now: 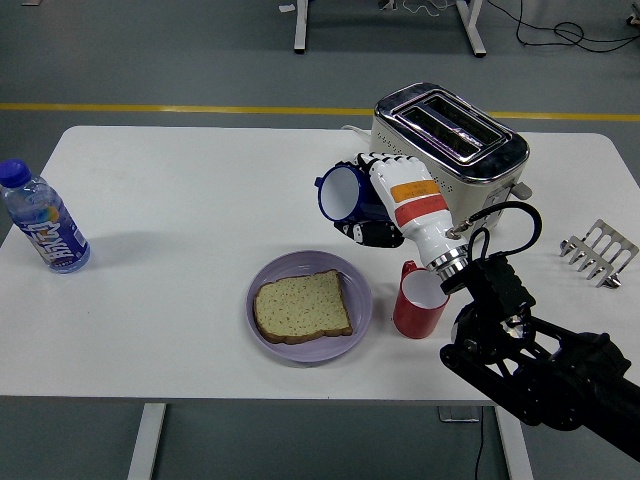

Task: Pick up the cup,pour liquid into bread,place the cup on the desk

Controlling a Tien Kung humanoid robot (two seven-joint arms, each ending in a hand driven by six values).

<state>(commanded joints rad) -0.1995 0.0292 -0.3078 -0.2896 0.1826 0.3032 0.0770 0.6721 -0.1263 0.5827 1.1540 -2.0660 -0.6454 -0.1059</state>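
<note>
White table (200, 200) on grey floor. We log the blue cup (343, 194) held aloft, tipped with its mouth facing left, our right hand (385, 200) wrapped around it. Below-left of the hand: bread (300, 306) on a purple plate (355, 325). Just beneath the wrist: a red mug (418, 303). Behind the hand: a toaster (450, 140). Far left: a water bottle (42, 220). Right: a toast rack (598, 252).

One high head view, facing forward-down over white table (200, 180)
</note>
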